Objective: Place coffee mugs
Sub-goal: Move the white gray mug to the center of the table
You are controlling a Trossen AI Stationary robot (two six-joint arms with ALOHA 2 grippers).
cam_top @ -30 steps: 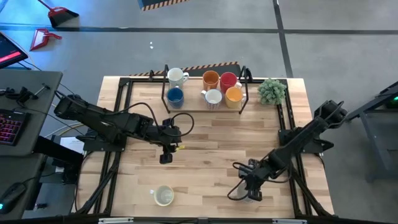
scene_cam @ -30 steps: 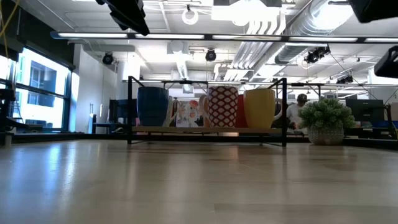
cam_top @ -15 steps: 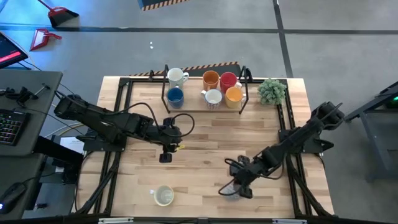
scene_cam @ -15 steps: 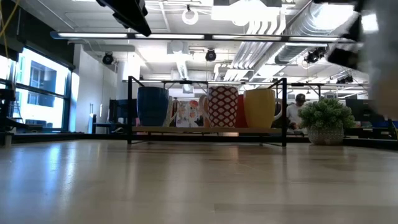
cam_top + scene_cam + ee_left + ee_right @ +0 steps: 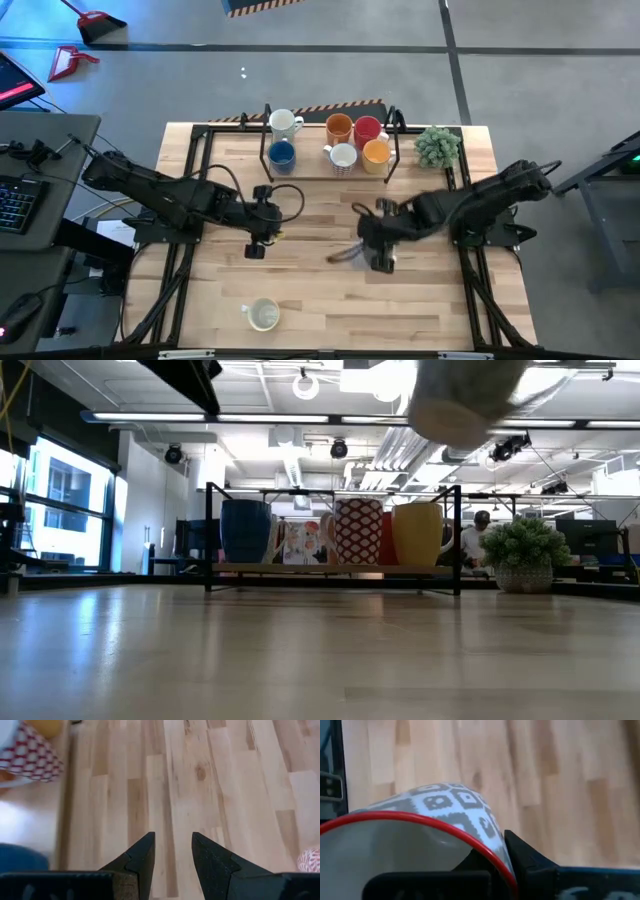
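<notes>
My right gripper (image 5: 372, 252) is shut on a white coffee mug (image 5: 345, 255) with a grey pattern and a red rim (image 5: 415, 817). It holds the mug above the middle of the table, and the low view shows the mug's base (image 5: 465, 400) high up. My left gripper (image 5: 254, 250) hangs open over bare wood left of centre, with nothing between its fingers (image 5: 142, 855). Several mugs stand on their bases in the black rack (image 5: 265, 140) at the far edge, among them a blue one (image 5: 281, 154) and a yellow one (image 5: 376, 152). A cream mug (image 5: 263, 314) stands near the front left. My right gripper holds the mug by its red rim (image 5: 485, 851). One finger is inside the cup and the other finger (image 5: 530, 862) is outside against the patterned wall. The fingers come from above, slanting down. The mug is lifted clear of the table and hangs tilted below them.
A small green potted plant (image 5: 437, 146) stands at the far right, beside the rack. Black frame rails (image 5: 195, 170) run along the table's left and right sides. Bare wood lies between the rack and the front edge.
My right gripper has risen from the table's near right part. It has swung toward the far edge and the centre, carrying the patterned mug, which is now lifted clear of the wood. The wrist has tipped and rolled on the way.
</notes>
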